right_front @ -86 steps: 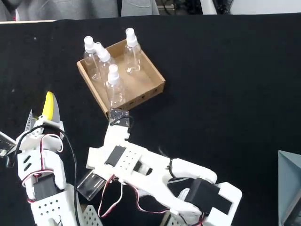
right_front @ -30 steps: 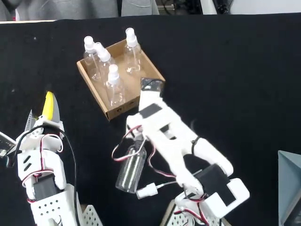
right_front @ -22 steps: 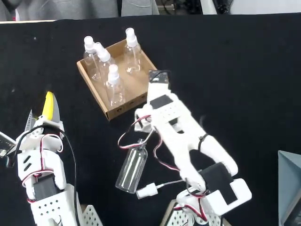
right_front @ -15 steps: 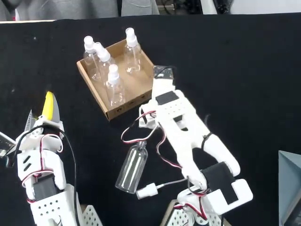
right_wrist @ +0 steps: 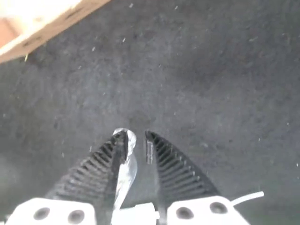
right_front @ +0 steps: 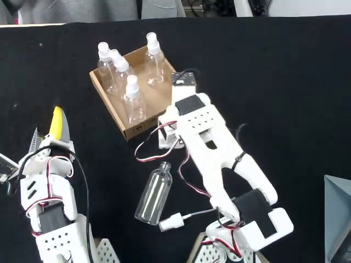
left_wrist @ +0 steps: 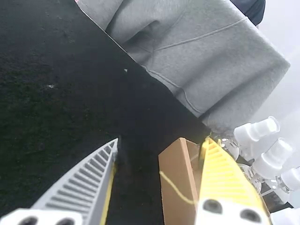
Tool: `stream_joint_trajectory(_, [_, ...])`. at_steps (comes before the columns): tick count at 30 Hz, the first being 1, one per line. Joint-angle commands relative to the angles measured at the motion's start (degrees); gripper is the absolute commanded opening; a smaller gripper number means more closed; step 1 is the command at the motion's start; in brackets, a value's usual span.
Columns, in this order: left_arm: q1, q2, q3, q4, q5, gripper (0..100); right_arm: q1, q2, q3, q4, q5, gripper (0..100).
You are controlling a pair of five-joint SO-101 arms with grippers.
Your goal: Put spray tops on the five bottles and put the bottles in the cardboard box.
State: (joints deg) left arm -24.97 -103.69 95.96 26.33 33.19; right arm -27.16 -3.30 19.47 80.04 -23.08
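A black cloth-covered table (right_front: 285, 82) carries a shallow brown cardboard box (right_front: 159, 118) towards its far left. Four clear plastic bottles (right_front: 134, 101) stand upright in the box with their white tops on.

Over the last three seconds the right arm (right_front: 211, 145) has lifted off the near-left part of the table and swung towards the box's near right corner. It has left the fifth clear bottle (right_front: 153, 193) lying on its side on the cloth, neck towards the box. That bottle has not shifted in the last second. The loose white spray top (right_front: 171, 222), its thin tube trailing, lies just beside the bottle's base end, not its neck.

The right gripper (right_wrist: 135, 136) hangs over bare cloth with its dark fingers a narrow slit apart and nothing between them. The left gripper (left_wrist: 161, 140) sits well to the left of the box, its grey and yellow fingers spread wide and empty.

So four bottles look done. The last one is uncapped and outside the box, and no tool has hold of it.

A loop of red and white wires (right_front: 147, 156) from the right arm droops close to the bottle's neck and could snag a grasp there. The box has free floor in its near right part. A grey-blue object (right_front: 339, 213) stands at the right edge, well apart.
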Motion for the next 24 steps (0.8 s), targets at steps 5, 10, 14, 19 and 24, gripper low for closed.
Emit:
stream_joint_trajectory(5, [-0.6,-0.6,1.4,-0.3,-0.7,26,-3.2,-1.7,-4.3,4.4,-7.1,19.1])
stream_joint_trajectory(10, [-0.6,-0.6,1.4,-0.3,-0.7,26,-7.5,-1.7,-4.3,7.6,-10.2,25.8])
stream_joint_trajectory(14, [-0.6,-0.6,1.4,-0.3,-0.7,26,-11.5,-1.6,-4.2,7.4,-14.2,25.8])
stream_joint_trajectory(19, [-0.6,-0.6,1.4,-0.3,-0.7,26,-14.7,-1.2,-4.2,6.6,-14.9,25.8])
stream_joint_trajectory(24, [-0.6,-0.6,1.4,-0.3,-0.7,26,-15.8,-1.1,-4.0,5.6,-15.5,25.8])
